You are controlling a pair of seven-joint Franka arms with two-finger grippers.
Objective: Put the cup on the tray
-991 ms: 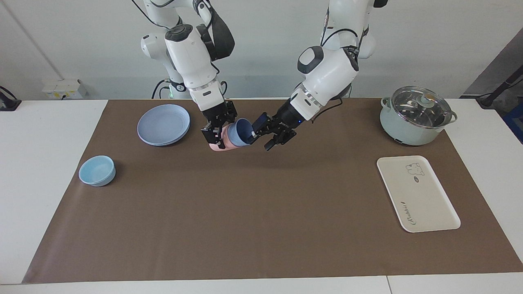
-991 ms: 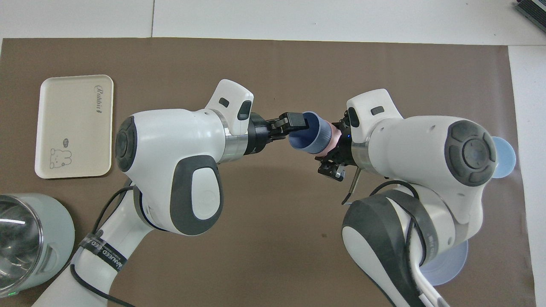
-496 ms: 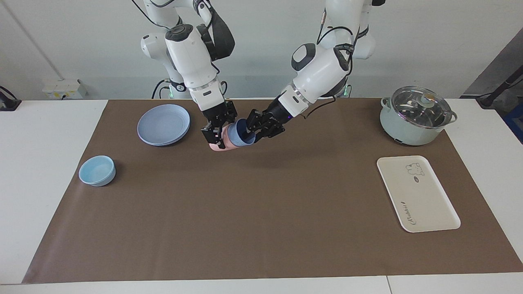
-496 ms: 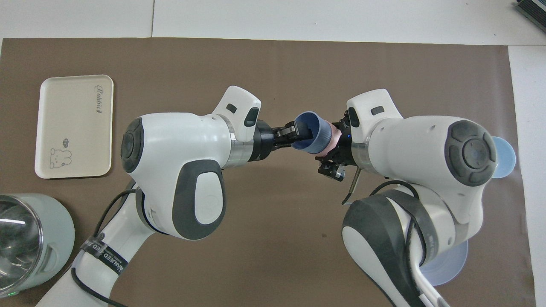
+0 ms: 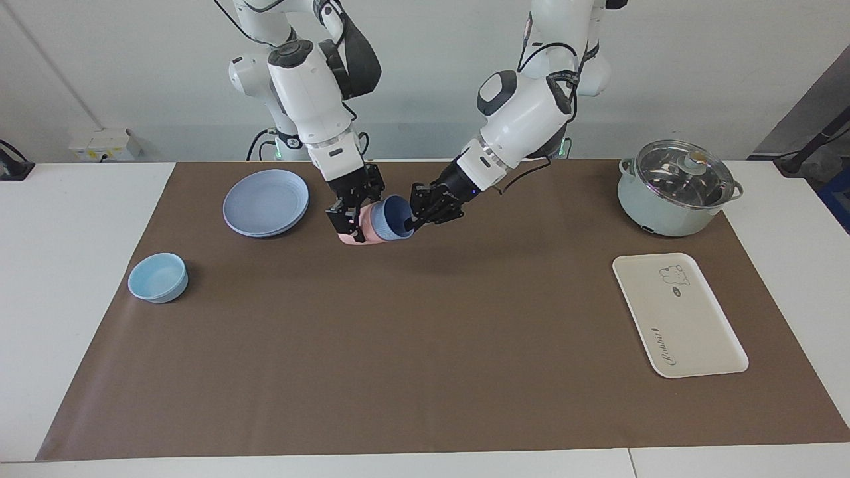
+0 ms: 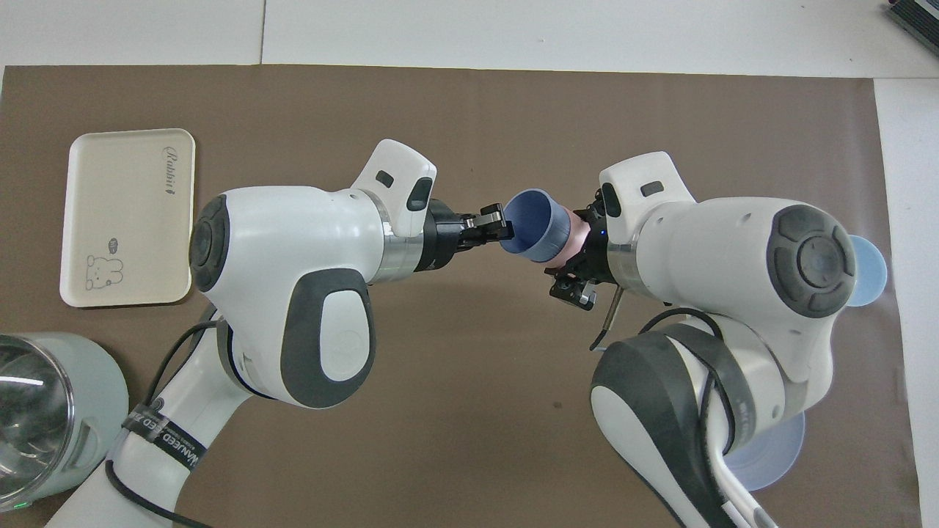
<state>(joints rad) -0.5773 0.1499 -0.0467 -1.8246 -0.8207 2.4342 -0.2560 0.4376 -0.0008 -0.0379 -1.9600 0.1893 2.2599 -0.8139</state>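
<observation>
The periwinkle-blue cup (image 5: 385, 222) lies tilted on its side, nested in a salmon-pink cup (image 5: 347, 235), in the air over the mat near the robots. My right gripper (image 5: 352, 218) is shut on the pink cup. My left gripper (image 5: 410, 219) is at the blue cup's open mouth, its fingers closed on the rim. In the overhead view the blue cup (image 6: 546, 235) sits between the left gripper (image 6: 505, 229) and the right gripper (image 6: 581, 249). The cream tray (image 5: 690, 325) lies bare at the left arm's end of the table; it also shows in the overhead view (image 6: 125, 213).
A round blue plate (image 5: 265, 202) lies near the right arm's base. A light-blue bowl (image 5: 158, 277) sits at the right arm's end of the mat. A lidded pale-green pot (image 5: 677, 189) stands beside the tray, nearer to the robots.
My left gripper was already at the blue cup's mouth with open fingers; it shifted a little, then closed on its rim. The right gripper and the cups stayed nearly still.
</observation>
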